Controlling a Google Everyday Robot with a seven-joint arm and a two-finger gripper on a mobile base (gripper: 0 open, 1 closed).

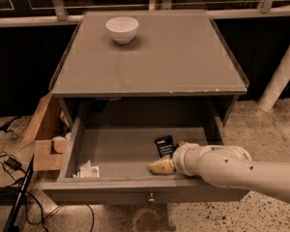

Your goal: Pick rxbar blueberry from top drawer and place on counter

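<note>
The top drawer (121, 151) stands pulled open below the counter (154, 57). The rxbar blueberry (164, 145), a small dark wrapper with pale lettering, lies flat on the drawer floor right of centre. My gripper (162, 166) reaches into the drawer from the right on a thick white arm. Its yellowish tip sits just in front of the bar, near the bar's front edge. The arm hides the drawer's right front corner.
A white bowl (122, 29) stands on the counter's far left. A white crumpled paper packet (87, 170) lies in the drawer's front left corner. An open cardboard box (46, 139) and cables (9, 163) sit on the floor to the left. A white post (280, 76) stands at right.
</note>
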